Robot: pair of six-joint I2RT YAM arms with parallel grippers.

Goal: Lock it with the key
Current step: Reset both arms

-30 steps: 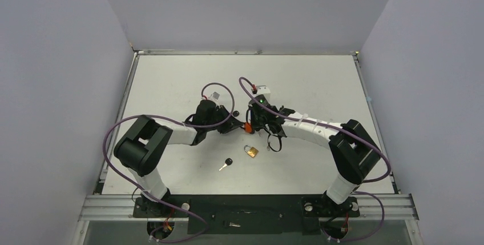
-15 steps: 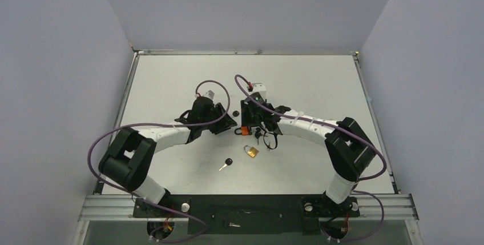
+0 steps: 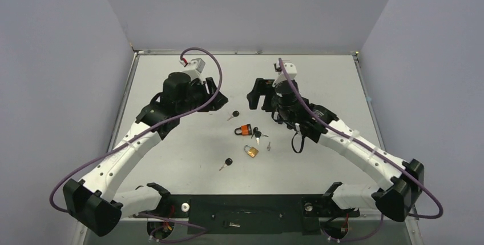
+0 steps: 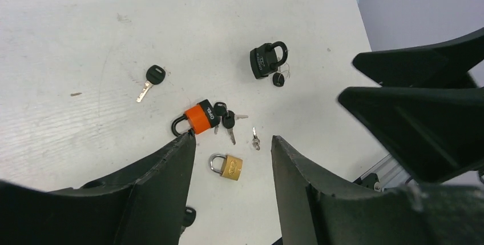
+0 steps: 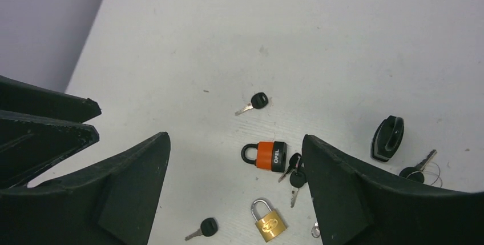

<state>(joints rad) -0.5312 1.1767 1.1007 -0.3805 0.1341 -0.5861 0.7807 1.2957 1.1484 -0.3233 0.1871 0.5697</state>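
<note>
left gripper [image 4: 232, 141] jaws apart, empty | right gripper [image 5: 235, 137] jaws apart, empty | both above table [image 3: 325, 79] | orange padlock [image 3: 245, 129] flat mid-table, shackle looks shut | key bunch [image 3: 257, 134] at its base, inserted or not unclear | brass padlock [image 3: 251, 151] near

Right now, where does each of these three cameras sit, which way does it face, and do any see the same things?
Top external: fixed above and behind, facing down at the table; left arm and right arm show, bases at bottom.
Left wrist: on the left arm, facing down past its open left gripper at the orange padlock.
Right wrist: on the right arm, facing down past its open right gripper.
Shared: both wrist views show the orange padlock, brass padlock and black padlock.
</note>
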